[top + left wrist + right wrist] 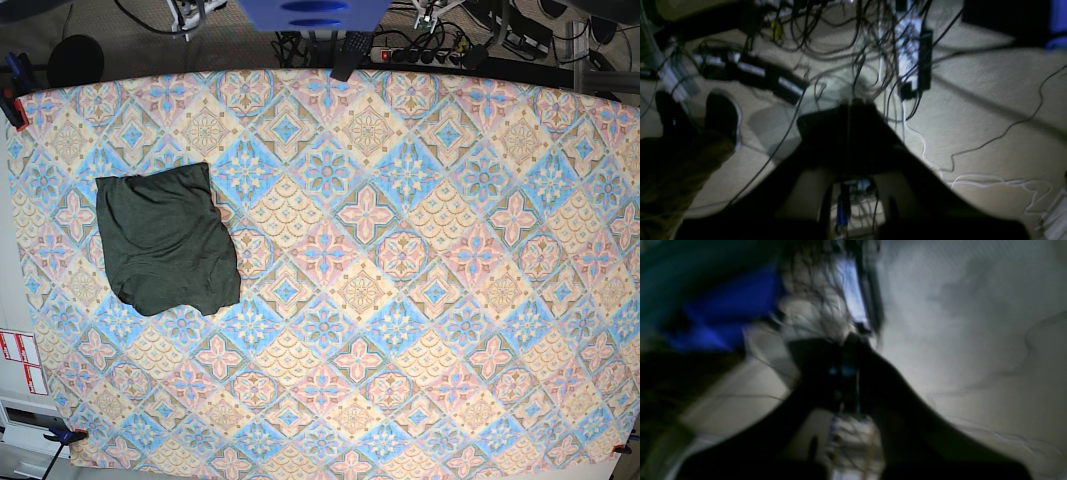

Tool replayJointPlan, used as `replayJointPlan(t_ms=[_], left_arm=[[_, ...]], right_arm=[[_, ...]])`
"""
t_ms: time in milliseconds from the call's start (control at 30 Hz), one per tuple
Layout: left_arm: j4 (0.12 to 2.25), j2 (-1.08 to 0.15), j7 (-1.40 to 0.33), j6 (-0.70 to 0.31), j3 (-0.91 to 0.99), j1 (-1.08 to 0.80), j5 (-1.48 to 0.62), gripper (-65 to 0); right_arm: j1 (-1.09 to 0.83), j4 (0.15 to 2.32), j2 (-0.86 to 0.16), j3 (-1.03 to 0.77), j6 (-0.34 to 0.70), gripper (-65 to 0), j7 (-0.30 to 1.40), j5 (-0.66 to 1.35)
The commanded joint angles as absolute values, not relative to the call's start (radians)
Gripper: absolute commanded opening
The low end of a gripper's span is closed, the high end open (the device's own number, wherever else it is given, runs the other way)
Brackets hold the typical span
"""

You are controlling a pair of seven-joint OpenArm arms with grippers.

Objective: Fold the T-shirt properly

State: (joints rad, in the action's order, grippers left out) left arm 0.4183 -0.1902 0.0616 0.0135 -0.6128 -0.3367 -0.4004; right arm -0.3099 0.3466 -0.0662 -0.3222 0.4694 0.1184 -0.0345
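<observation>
The dark olive-green heathered knit T-shirt (167, 240) lies folded into a compact, roughly square bundle near the left edge of the table covered in a pastel floral-patterned cloth (420, 300), toward the far-left corner. The cloth's middle, right side and near edge lie bare. The left gripper (848, 110) and right gripper (848, 343) both have jaws together, holding nothing, over a cable-strewn floor (990, 100).

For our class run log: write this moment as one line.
T-shirt: folded, on table's camera-left side | left gripper: shut, empty, over floor | right gripper: shut, empty | arms: off table
</observation>
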Motion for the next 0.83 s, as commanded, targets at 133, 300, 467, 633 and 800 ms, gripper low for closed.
replayJointPlan(t_ms=[133,300,467,633,800], left_arm=[[0.357,-0.159,0.065,0.015,-0.613,-0.297,-0.401,-65.0],[0.338,-0.153,0.065,0.015,-0.613,-0.282,-0.401,-65.0],[0.338,-0.153,0.065,0.015,-0.613,-0.282,-0.401,-65.0],[0.338,-0.159,0.065,0.015,-0.613,-0.28,-0.401,-65.0],[0.338,-0.157,0.065,0.015,-0.613,-0.28,-0.401,-65.0]], right_arm=[[-0.303,0.338,-0.002,-0.325,0.466,-64.9,0.09,-0.039],[-0.268,0.323,0.05,-0.326,0.466,-65.0,0.051,-0.033],[-0.263,0.321,0.064,-0.326,0.466,-65.0,-0.002,-0.031],[-0.232,0.321,0.096,-0.328,0.466,-65.0,-0.015,-0.031],[-0.223,0.321,0.105,-0.328,0.466,-65.0,-0.01,-0.031]])
